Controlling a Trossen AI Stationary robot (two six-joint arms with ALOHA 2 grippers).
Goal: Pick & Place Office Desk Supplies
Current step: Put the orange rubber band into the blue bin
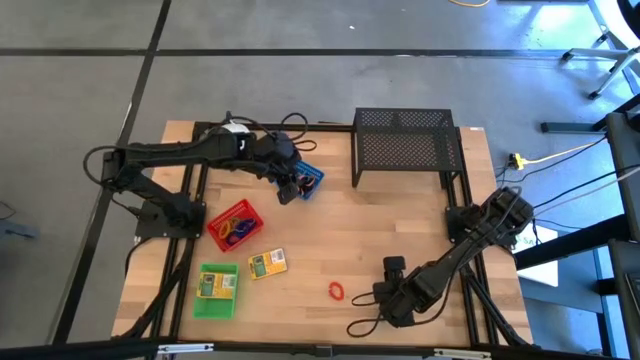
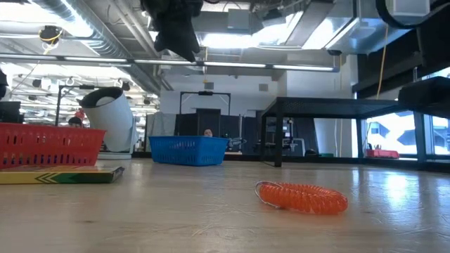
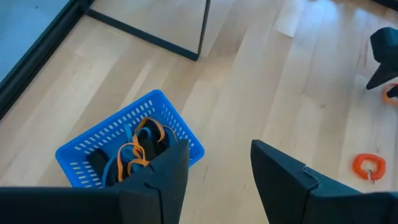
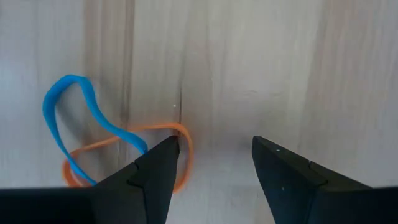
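Observation:
My left gripper [image 1: 290,188] hangs open above the table beside the blue tray [image 3: 124,149], which holds orange, blue and black loops. Near the front right, my right gripper [image 1: 383,298] points down, open, over a thin blue loop [image 4: 68,118] and a thin orange loop [image 4: 124,155] that lie flat and overlapping on the wood. An orange coiled loop [image 1: 336,291] lies on the table to its left. The red tray [image 1: 233,225] holds more loops. One yellow-green box [image 1: 267,263] lies flat on the wood, and another sits in the green tray [image 1: 217,290]. My right gripper comes from above, and one fingertip [image 4: 165,155] stands at the orange loop's rim [image 4: 185,140]. I cannot tell whether it touches the loop. Both thin loops lie flat on the table.
A black wire-mesh rack [image 1: 405,145] stands at the far right. A white round object [image 1: 235,127] sits at the far left, behind the left arm. Bare wood lies between the rack and the orange coiled loop.

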